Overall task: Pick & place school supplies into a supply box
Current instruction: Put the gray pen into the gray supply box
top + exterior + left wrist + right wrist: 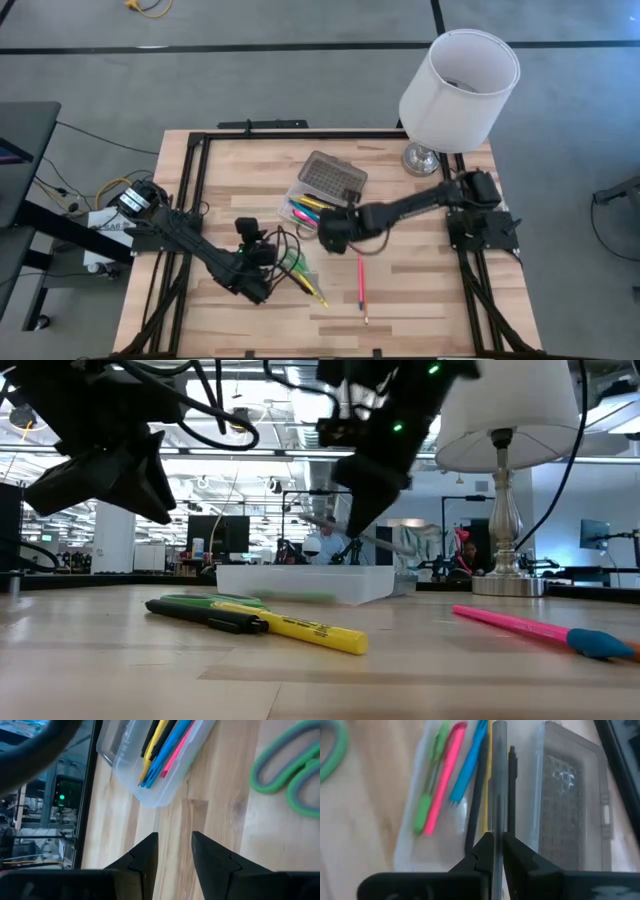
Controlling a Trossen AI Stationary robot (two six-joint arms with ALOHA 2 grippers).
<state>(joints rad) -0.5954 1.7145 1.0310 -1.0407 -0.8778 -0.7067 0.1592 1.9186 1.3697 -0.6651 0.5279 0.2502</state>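
The right wrist view shows what the right gripper [494, 851] carries: its fingers [482, 851] are clamped on a slim grey pen [498, 780], held lengthwise over the open supply box [445, 847]. In the high view that gripper [333, 232] sits at the box's [297, 199] right near corner, the pen too small to make out. The same wrist view shows the box's contents: green, pink, blue, black and yellow pens lying side by side, beside the hinged grey lid [570, 805] with its dotted grid texture.

The left wrist view shows the left gripper [174, 851] with its fingers [145, 855] parted and nothing between them, above bare wood, the clear box's [150, 795] rounded end ahead and the green looped handles of the scissors [287, 775] to one side. From above, the left gripper [252, 272] hovers over the worktop's [420, 290] near left part, just left of the scissors [291, 262].

Loose on the pale wooden planks lie a yellow marker [305, 628], touching a black pen [200, 610], and to the right a pink pencil [520, 626] with a blue end. The low view sees these close up, with the translucent box [305, 582] behind them and the right arm coming down over it.

A white lampshade [460, 85] on a silver base [424, 158] stands at the far right corner, partly covering the worktop's edge from above.
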